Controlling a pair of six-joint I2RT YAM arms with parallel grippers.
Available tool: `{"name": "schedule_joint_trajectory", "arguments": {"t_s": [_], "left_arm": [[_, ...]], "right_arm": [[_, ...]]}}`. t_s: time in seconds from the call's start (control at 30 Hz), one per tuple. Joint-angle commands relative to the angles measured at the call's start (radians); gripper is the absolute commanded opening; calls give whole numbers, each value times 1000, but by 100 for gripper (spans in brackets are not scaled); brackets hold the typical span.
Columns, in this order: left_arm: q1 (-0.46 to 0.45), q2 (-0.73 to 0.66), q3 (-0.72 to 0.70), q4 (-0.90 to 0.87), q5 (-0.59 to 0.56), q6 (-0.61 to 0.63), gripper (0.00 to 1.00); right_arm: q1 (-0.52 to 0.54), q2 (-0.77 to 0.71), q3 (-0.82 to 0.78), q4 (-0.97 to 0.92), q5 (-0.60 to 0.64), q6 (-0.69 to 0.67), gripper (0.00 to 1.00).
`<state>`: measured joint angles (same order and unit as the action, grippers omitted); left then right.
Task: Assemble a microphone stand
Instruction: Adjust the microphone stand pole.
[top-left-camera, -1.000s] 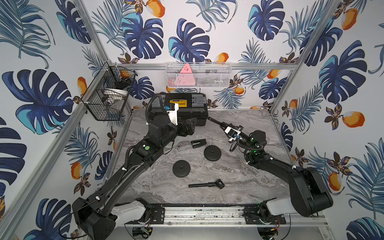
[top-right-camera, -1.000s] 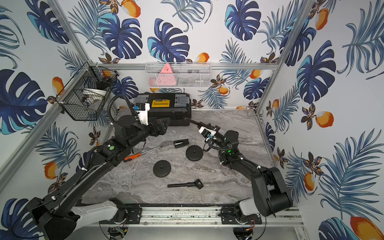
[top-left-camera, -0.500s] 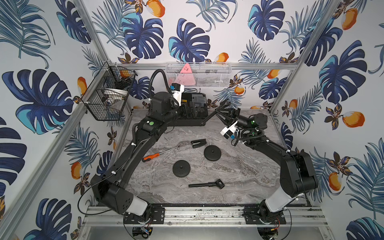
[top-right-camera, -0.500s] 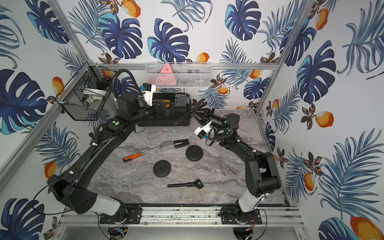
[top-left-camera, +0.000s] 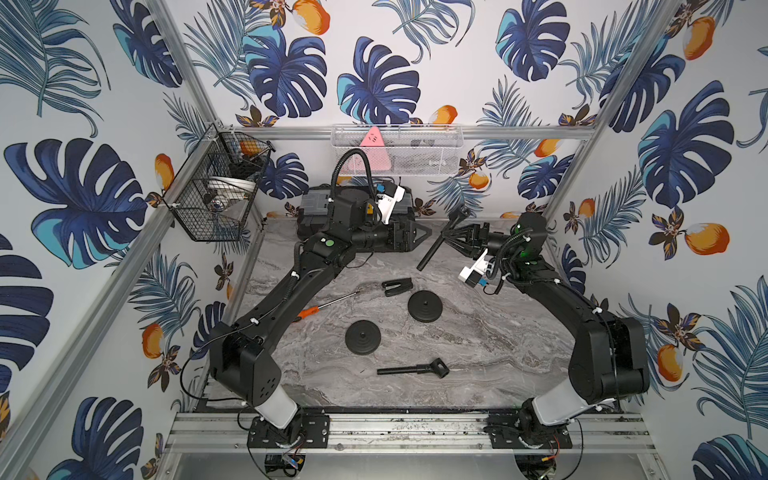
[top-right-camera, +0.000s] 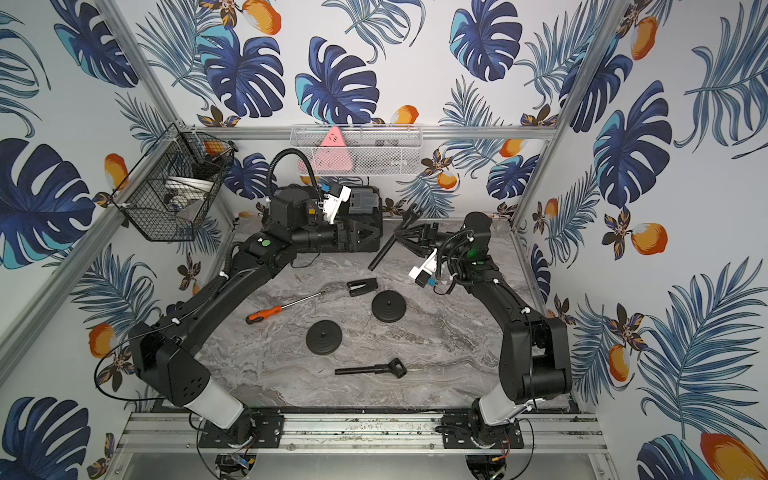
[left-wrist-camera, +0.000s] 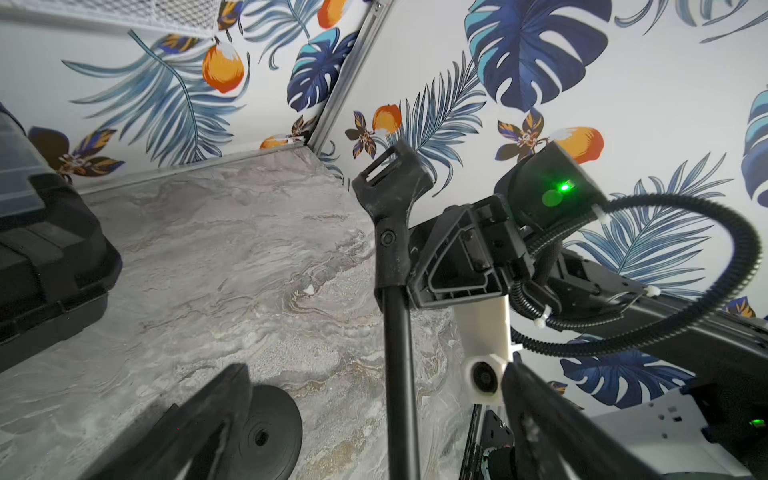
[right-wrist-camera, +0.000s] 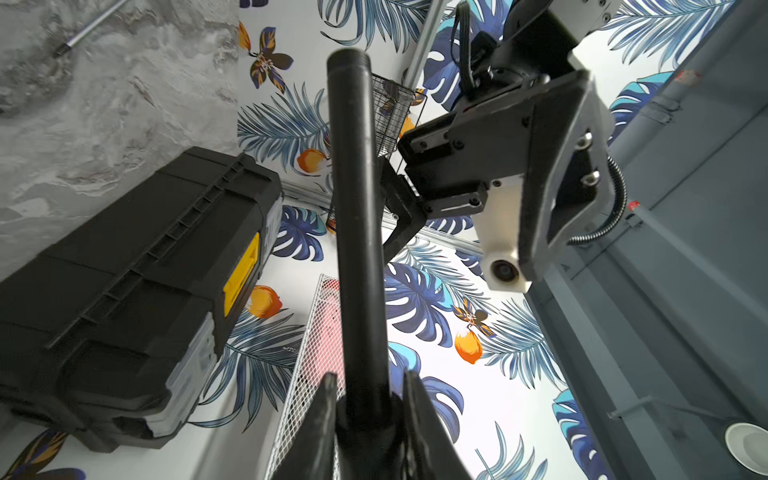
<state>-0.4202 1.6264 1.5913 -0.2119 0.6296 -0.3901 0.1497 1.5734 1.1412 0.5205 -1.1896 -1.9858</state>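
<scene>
Well, upper left: black wire basket (top-left-camera: 195, 208) holding white dish (top-left-camera: 230, 185); top centre: white mesh tray (top-left-camera: 419, 160) with pink triangle (top-left-camera: 371, 140). Mid-frame: right gripper (top-left-camera: 453, 239) clamped on black clip-topped pole (top-left-camera: 430, 257), left gripper (top-left-camera: 422, 235) spread wide, empty

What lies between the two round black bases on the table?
Nothing: only bare marble tabletop separates the near base from the far base, in both top views.

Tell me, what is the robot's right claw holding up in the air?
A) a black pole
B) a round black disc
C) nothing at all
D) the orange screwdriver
A: the right gripper is shut on the black pole, held clear of the table, while the orange screwdriver and the two round discs lie flat on it.
</scene>
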Motion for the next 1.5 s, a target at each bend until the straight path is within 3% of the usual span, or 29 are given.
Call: {"name": "schedule_joint_trajectory", "arguments": {"t_s": [0.0, 0.1, 0.27, 0.4, 0.67, 0.77, 0.87, 0.93, 0.97, 1.07, 1.17, 1.27, 1.37, 1.47], "left_arm": [[-22, 13, -20, 18, 83, 49, 95], [-74, 24, -5, -63, 20, 135, 95], [-89, 65, -1, 2, 97, 76, 81], [-133, 64, 27, -122, -23, 158, 74], [-137, 80, 27, -110, -10, 143, 41], [-138, 93, 28, -107, -12, 139, 30], [-137, 102, 35, -97, -16, 133, 11], [-137, 93, 22, -67, -45, 126, 0], [-136, 85, 12, -43, -55, 124, 0], [-130, 38, -59, 104, -88, 95, 0], [-116, 2, -128, 280, -102, 28, 0], [-111, -9, -149, 326, -157, 27, 0], [-111, -44, -222, 415, -173, 42, 0], [-111, -96, -338, 516, -190, 44, 0]], "right_arm": [[2, -31, 12, -270, 3, -297, 4], [1, -60, 2, -226, 13, -284, 5], [11, -63, 4, -228, 45, -319, 5], [16, -49, 8, -171, 61, -314, 5], [30, -50, 44, -259, 113, -364, 12], [30, -57, 44, -290, 115, -381, 21], [30, -71, 32, -283, 121, -346, 35], [30, -85, -2, -180, 124, -207, 66], [30, -95, -26, -146, 128, -143, 70], [30, -133, -99, 34, 143, 190, 71], [31, -136, -204, 478, 201, 721, 70], [36, -83, -316, 996, 349, 1276, 70], [94, -157, -420, 993, 530, 1531, 69], [121, -192, -485, 992, 624, 1767, 67]]}}
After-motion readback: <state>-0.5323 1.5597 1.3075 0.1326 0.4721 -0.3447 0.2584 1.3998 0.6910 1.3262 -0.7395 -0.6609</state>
